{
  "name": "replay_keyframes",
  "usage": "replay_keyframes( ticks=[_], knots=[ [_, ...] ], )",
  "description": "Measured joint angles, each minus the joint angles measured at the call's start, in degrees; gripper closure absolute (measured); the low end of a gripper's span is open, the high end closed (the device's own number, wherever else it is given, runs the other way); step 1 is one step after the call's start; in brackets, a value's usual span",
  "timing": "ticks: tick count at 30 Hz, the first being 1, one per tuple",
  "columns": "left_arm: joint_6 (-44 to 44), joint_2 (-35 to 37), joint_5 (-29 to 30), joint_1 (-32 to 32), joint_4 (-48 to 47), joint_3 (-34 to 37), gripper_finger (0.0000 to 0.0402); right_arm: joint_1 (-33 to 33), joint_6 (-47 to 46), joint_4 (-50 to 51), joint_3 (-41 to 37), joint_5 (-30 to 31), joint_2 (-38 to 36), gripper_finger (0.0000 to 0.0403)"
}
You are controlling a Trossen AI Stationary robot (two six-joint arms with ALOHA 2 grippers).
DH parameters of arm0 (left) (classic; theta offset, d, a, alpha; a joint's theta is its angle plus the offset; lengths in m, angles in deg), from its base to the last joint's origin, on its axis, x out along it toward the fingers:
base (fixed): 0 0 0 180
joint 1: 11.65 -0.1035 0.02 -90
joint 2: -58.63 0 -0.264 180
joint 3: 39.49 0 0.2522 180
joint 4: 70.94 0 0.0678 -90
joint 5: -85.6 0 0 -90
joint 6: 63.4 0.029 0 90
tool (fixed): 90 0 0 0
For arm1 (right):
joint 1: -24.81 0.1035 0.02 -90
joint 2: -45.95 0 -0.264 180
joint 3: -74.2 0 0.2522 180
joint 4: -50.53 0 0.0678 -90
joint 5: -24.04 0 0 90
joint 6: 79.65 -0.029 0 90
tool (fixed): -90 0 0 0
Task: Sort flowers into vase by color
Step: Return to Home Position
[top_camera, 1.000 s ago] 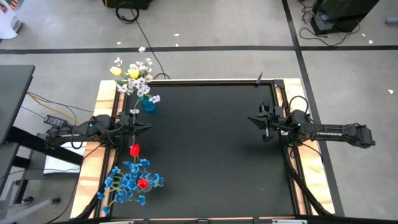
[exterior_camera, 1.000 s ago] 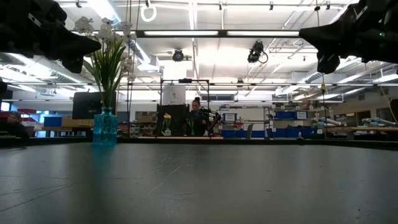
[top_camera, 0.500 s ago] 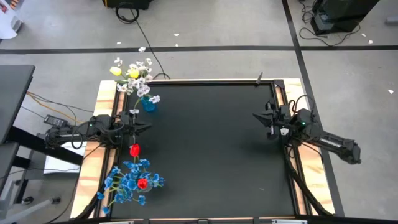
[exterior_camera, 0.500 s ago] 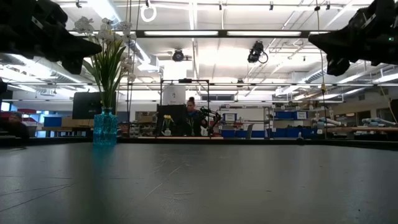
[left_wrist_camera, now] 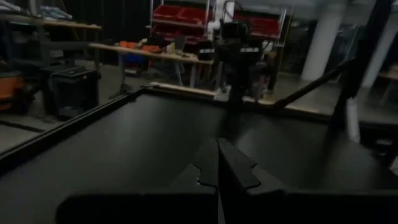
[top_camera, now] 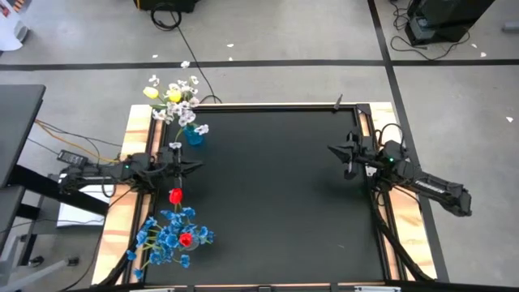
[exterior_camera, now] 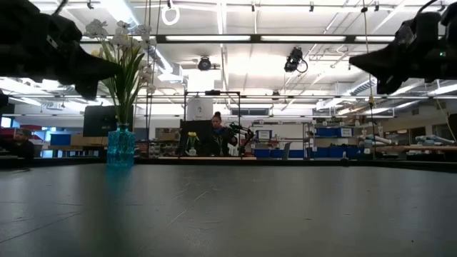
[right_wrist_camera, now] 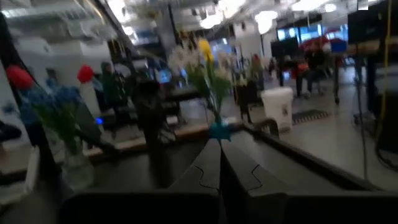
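Blue flowers: I see a bunch of blue flowers (top_camera: 166,237) standing in the clear vase (right_wrist_camera: 76,173). It is near my left hand (top_camera: 195,166), on the side of that hand toward the front edge of the surface (top_camera: 276,195).
Red flowers: I count two red flowers (top_camera: 176,195) in the same clear vase with the blue ones. The taller one stands just beside my left hand.
Yellow flowers: Two yellow flowers (top_camera: 173,96) stand in the blue vase (top_camera: 194,135). This vase is near my left hand too, on its other side, by the back corner of the surface.
White flowers: The small white flowers (top_camera: 188,116) share the blue vase with the yellow ones.
Left hand: It is up in the air over the left edge of the surface, between the two vases. It points across at my right hand. Its two fingers are pressed together and it holds nothing.
Right hand: My right hand (top_camera: 331,149) is up in the air over the right side, well apart from both vases. It points back at my left hand. Its fingers are pressed together too, with nothing in them.
Room behind: A person (exterior_camera: 216,135) is far off past the surface, well apart from both hands.
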Motion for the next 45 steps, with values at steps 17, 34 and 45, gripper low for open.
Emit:
replay_keyframes(
  ticks=[17, 34, 45],
  knots=[
    [0.9, -0.9, 0.8, 0.0, -0.3, -0.1, 0.0399, 0.4, 0.1, 2.5, 0.0, 6.2, 1.3, 0.0377],
    [0.9, -0.9, 0.8, 0.0, -0.3, -0.1, 0.0399, 0.4, 0.1, 2.4, 0.0, 6.2, 1.3, 0.0378],
    [0.9, -0.9, 0.8, 0.0, -0.4, -0.1, 0.0399, 0.4, 0.1, 2.4, 0.0, 6.2, 1.3, 0.0378]
  ],
)
